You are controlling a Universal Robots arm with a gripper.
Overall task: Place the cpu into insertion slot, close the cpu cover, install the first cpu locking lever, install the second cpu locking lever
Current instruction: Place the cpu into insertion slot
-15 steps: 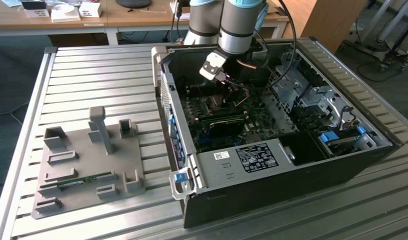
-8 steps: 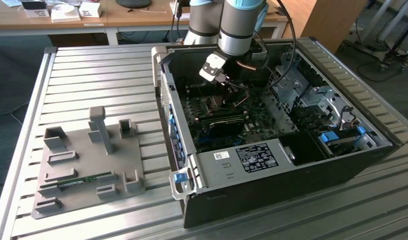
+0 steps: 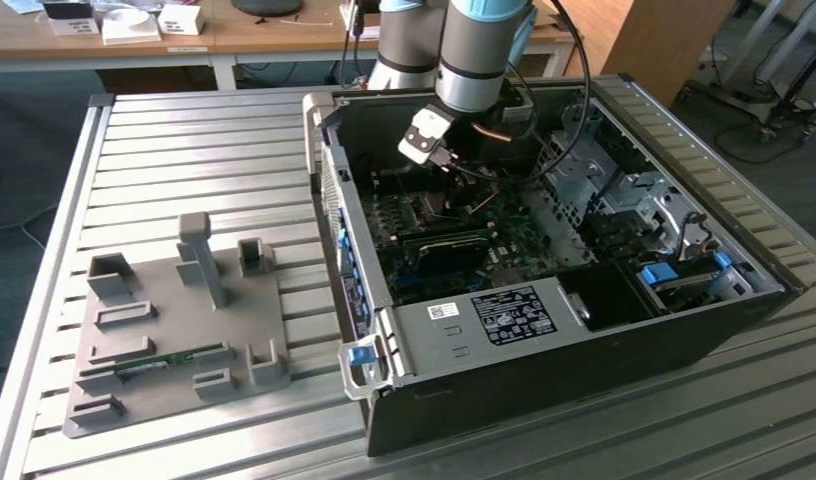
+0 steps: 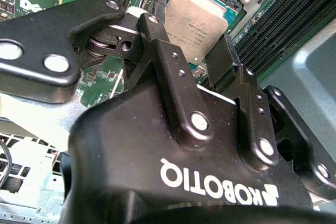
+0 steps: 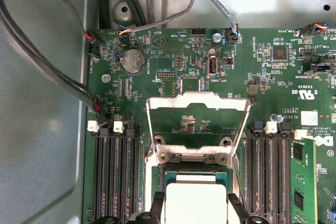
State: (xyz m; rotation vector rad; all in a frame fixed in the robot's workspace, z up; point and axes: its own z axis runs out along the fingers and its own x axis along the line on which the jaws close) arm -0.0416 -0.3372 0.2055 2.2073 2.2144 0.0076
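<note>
Partly cut off, cpu [image 5: 191,203] clamped tight in tool [image 5: 195,208] over insertion slot [image 5: 194,170].

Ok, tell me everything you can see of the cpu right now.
The cpu is a small flat square chip with a matte silver-grey metal top bearing faint print. It lies top up between the gripper's black fingers, which appear to clamp two opposite edges. It sits over the insertion slot, beside the hinge of the cpu cover, which lies flipped open. Whether it is fully seated I cannot tell.
</note>
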